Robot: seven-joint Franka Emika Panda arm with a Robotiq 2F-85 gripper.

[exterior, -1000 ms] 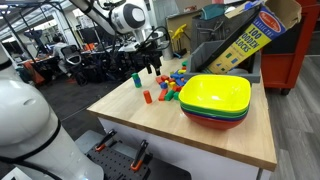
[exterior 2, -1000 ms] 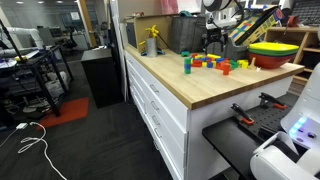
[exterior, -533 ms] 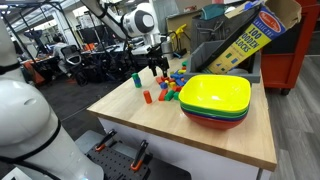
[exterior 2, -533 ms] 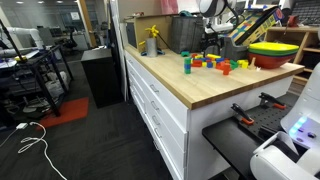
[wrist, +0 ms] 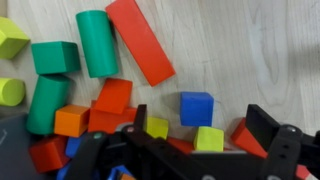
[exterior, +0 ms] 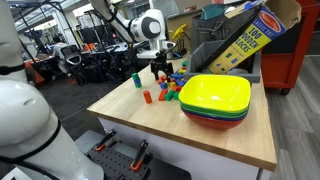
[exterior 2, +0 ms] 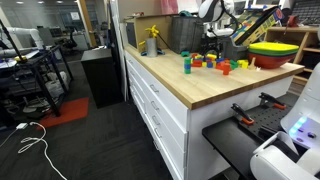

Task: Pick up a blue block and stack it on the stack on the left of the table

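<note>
In the wrist view a small blue block (wrist: pixel 196 107) lies flat on the light wood table (wrist: pixel 250 50), among mixed coloured blocks. My gripper (wrist: pixel 200 122) is open, its two black fingers (wrist: pixel 264 124) standing either side of the blue block and just below it in the picture, not touching it. In both exterior views the gripper (exterior: pixel 160 70) (exterior 2: pixel 212 45) hangs over the block pile. The stack, a narrow upright green-and-blue column (exterior: pixel 135 79) (exterior 2: pixel 186 63), stands apart from the pile near the table's edge.
Around the blue block lie two yellow cubes (wrist: pixel 209 138), orange blocks (wrist: pixel 112 95), a long red block (wrist: pixel 142 40) and green cylinders (wrist: pixel 96 42). Stacked yellow, green and red bowls (exterior: pixel 215 100) (exterior 2: pixel 275 52) stand beside the pile. A lone red block (exterior: pixel 147 97) stands nearer the table's front.
The arm has come down closer to the block pile. The gripper has stayed open.
</note>
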